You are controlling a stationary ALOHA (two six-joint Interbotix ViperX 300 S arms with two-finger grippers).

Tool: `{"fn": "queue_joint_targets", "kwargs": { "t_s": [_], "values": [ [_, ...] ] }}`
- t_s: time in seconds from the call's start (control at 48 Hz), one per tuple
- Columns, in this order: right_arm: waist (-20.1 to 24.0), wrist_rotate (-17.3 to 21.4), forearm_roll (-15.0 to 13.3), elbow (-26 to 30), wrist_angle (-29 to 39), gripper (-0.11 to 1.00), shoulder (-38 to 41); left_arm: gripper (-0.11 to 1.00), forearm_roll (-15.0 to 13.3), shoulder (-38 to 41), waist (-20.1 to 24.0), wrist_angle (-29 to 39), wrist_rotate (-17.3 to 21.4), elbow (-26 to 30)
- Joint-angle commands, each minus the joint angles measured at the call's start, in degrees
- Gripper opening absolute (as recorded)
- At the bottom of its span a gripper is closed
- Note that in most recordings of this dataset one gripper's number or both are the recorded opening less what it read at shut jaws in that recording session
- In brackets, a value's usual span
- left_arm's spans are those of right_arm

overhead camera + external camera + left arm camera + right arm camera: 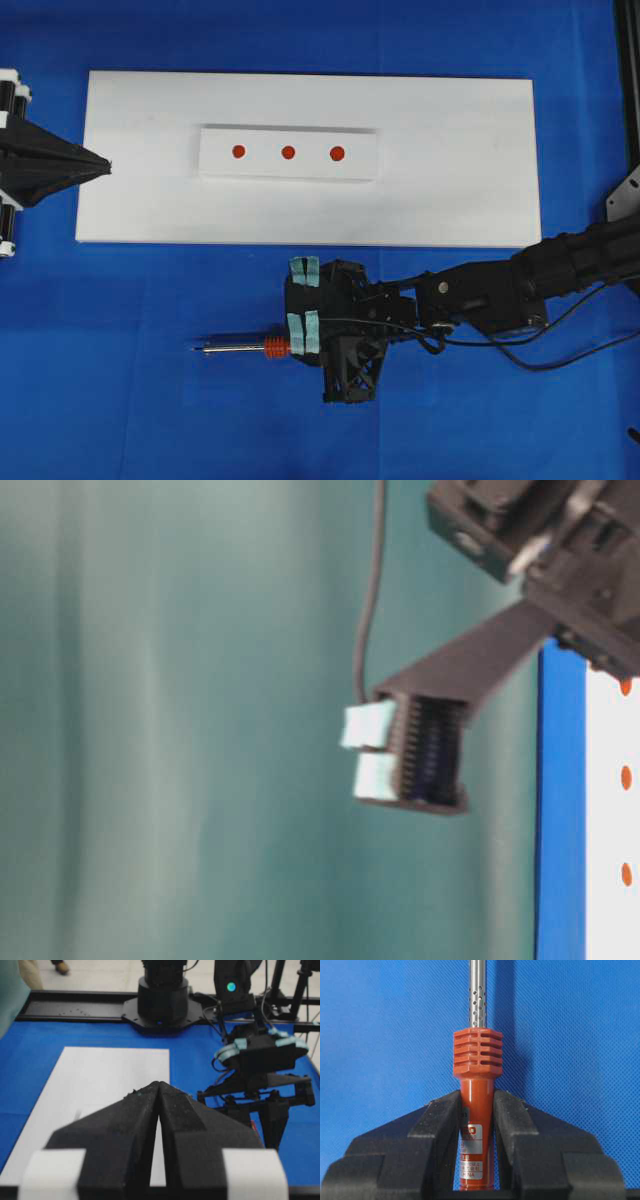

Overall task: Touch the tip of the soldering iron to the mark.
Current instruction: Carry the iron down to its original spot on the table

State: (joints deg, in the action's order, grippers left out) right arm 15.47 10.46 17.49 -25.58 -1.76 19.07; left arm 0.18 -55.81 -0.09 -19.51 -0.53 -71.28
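R gripper [476,1110] grasps the soldering iron [476,1067] by its handle, away from the mark [288,152]; L gripper [159,1091] is clenched, empty.

Between the right pincer's [476,1125] jaws, the soldering iron [476,1105] bore a white label [471,1152] on its orange-red handle. Only "CHINA" at its bottom edge was readable; a red logo block and small print above were too blurred to read.
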Motion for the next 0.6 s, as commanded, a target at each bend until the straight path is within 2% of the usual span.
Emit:
{"fn": "queue_joint_targets", "kwargs": {
  "t_s": [0.0, 0.521, 0.583],
  "values": [
    [-0.1, 0.0, 0.4, 1.3, -0.5, 0.06, -0.8, 0.0, 0.0, 0.4, 0.1, -0.5, 0.0, 0.5],
    [-0.1, -0.1, 0.4, 1.4, -0.2, 0.07, -0.7, 0.0, 0.0, 0.4, 0.1, -0.3, -0.1, 0.5],
    [-0.1, -0.1, 0.4, 1.7, -0.2, 0.13, -0.7, 0.0, 0.0, 0.3, 0.1, -0.2, 0.0, 0.5]
  ]
}}
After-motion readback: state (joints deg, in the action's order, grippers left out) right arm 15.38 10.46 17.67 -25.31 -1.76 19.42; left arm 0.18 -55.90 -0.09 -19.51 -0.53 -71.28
